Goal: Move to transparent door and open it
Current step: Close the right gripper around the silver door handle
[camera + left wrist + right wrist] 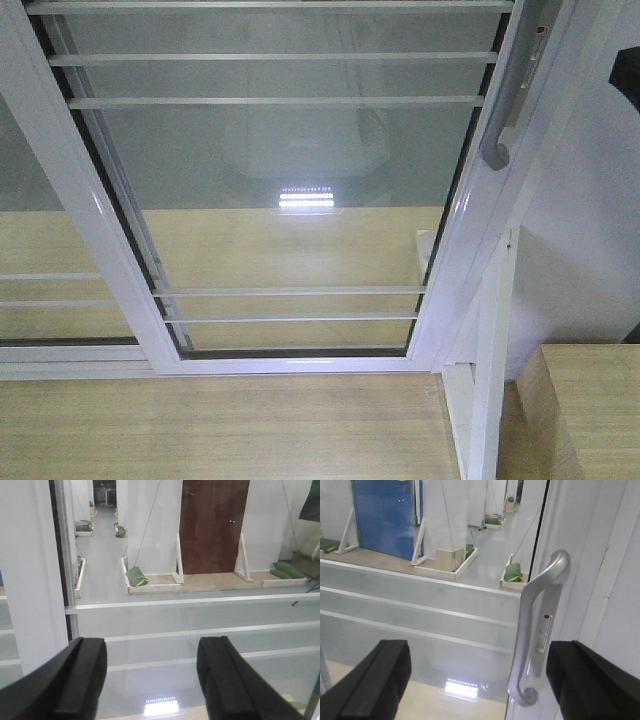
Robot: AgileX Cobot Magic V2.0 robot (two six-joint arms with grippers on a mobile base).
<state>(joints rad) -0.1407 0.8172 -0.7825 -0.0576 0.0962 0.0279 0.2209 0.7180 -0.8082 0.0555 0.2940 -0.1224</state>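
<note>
1. The transparent door (pixel 290 200) fills the front view, straight ahead and close. It stands on its bottom track on the wooden floor (pixel 200 430), with thin white bars crossing the glass high and low. It looks shut, so the approach seems done and the pull not yet begun.
2. The handle-less barred panel (pixel 40 290) sits at the left, overlapping the door's left stile. I judge that to be the side the door must slide towards.
3. The white frame post (pixel 492 350) stands just right of the door's lower corner, near the handle stile.
4. The right fingers (pixel 375 680) are spread wide and hold nothing. They face the handle stile, probably so they can reach the pull.
5. The left fingers (pixel 75 680) are also spread wide and empty. They point at bare glass and bars, where there is nothing to grasp, so this arm looks to be on standby.
6. The curved grey handle (pixel 535 630) is mounted upright on the right stile. In the right wrist view it lies between the spread fingers, nearer the right-hand one and apparently untouched.
</note>
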